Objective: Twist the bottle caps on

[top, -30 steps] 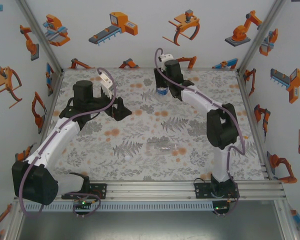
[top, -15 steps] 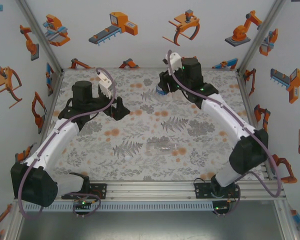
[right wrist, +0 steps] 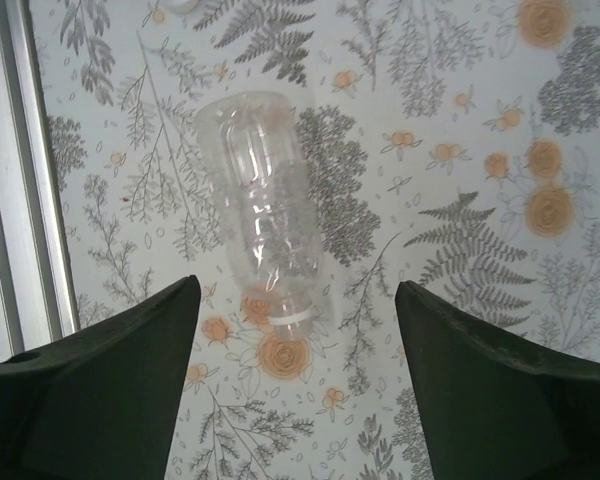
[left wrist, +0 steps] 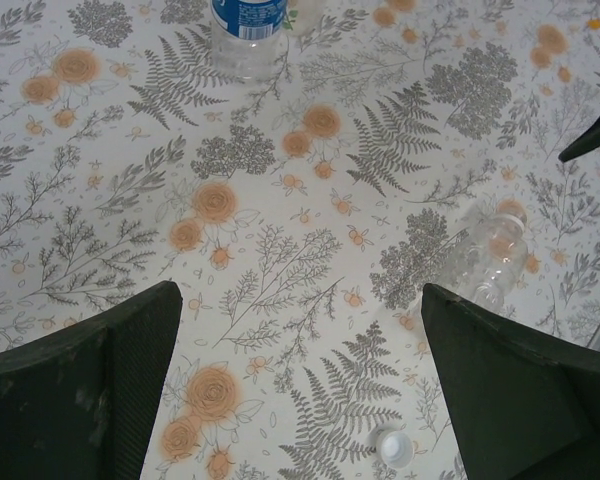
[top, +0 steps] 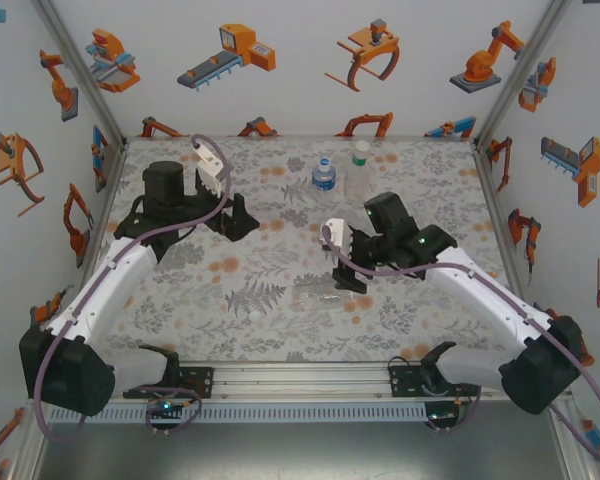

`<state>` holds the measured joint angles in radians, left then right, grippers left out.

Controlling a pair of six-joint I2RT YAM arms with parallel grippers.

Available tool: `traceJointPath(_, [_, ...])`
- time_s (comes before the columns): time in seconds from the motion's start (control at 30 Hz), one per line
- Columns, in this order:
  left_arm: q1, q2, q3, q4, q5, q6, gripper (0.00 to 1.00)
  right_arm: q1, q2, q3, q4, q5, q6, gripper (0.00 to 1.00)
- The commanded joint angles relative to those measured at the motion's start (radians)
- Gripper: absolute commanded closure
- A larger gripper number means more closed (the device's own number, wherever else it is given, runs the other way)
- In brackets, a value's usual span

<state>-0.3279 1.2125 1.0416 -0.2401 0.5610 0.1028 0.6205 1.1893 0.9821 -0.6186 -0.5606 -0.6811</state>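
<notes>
Right wrist: claw (right wrist: pixel 297 290) spread over lying bottle (right wrist: pixel 265 210).

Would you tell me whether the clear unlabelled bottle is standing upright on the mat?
No, the clear unlabelled bottle lies on its side on the floral mat.

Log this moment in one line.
right fingers: open over lying clear bottle | left fingers: open | other two bottles: upright | loose cap: on mat
</notes>
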Motion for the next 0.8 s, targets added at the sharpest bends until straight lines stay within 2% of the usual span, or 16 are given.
traceJointPath(0.0, [-0.006,-0.036,0.033,-0.024,0.009,-0.038,0.03,0.017,-0.019,-0.058,0.045,-0.008,-0.077,0.24])
traceJointPath(0.23, [-0.006,-0.122,-0.04,-0.026,-0.017,-0.08,0.03,0.049,0.052,-0.124,0.079,0.002,-0.151,0.21])
traceJointPath(0.43, [-0.006,-0.186,-0.098,-0.025,-0.024,-0.101,0.03,0.077,0.136,-0.163,0.172,0.023,-0.153,0.2])
traceJointPath(0.77, [-0.008,-0.21,-0.117,-0.04,-0.006,-0.105,0.03,0.116,0.257,-0.206,0.313,0.095,-0.14,0.21])
